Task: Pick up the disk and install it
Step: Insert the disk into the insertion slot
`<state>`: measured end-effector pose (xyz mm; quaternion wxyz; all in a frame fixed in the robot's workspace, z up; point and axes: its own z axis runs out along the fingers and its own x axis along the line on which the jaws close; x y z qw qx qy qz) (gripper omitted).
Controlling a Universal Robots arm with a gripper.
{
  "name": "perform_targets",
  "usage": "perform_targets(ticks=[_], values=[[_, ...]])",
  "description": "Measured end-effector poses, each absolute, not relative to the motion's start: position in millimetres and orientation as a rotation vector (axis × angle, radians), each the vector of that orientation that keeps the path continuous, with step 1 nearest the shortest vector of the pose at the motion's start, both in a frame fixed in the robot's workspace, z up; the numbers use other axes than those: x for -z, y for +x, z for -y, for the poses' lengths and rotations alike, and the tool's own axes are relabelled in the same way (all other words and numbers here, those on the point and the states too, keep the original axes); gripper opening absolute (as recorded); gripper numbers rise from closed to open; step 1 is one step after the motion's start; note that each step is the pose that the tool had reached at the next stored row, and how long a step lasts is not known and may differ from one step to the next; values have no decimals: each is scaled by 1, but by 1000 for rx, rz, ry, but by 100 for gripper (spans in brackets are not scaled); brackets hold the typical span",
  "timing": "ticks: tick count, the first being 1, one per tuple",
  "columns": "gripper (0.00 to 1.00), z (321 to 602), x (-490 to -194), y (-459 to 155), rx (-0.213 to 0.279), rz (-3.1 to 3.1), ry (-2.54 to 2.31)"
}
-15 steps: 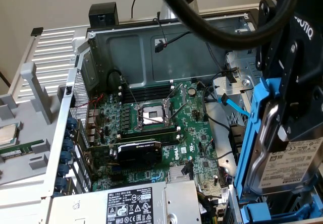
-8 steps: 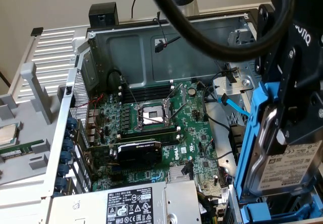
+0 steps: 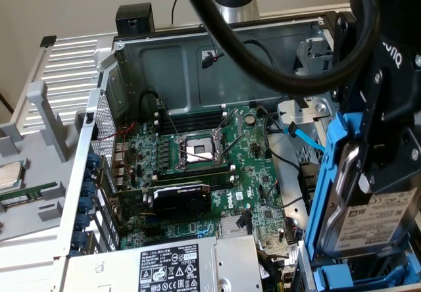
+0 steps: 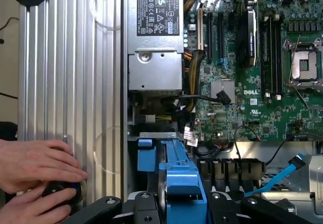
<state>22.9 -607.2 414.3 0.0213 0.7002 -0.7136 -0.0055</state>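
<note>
The disk [image 3: 370,221] is a silver-grey drive with a white label, clipped in a blue carrier [image 3: 329,173]. It hangs upright and slightly tilted at the exterior view's right, over the right end of the open computer case [image 3: 197,62]. My black gripper [image 3: 380,167] is shut on its upper part. In the wrist view the disk [image 4: 162,186] and its blue carrier [image 4: 181,188] show edge-on between my gripper [image 4: 179,210] fingers [image 4: 144,206], above a blue-railed drive bay [image 4: 146,148].
The motherboard [image 3: 204,167] with an open CPU socket [image 3: 200,150] fills the case floor. A silver power supply [image 3: 171,266] sits beside the bay. A blue data cable [image 3: 302,137] lies near the bay. A person's hands [image 4: 35,171] rest on the ribbed panel [image 4: 75,82].
</note>
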Motion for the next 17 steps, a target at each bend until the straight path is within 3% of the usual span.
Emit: perform_targets(ticks=[7,8,17], values=[[38,607,-411,23,17,2212,2170],[45,607,-411,23,18,2212,2170],[45,607,-411,23,18,2212,2170]])
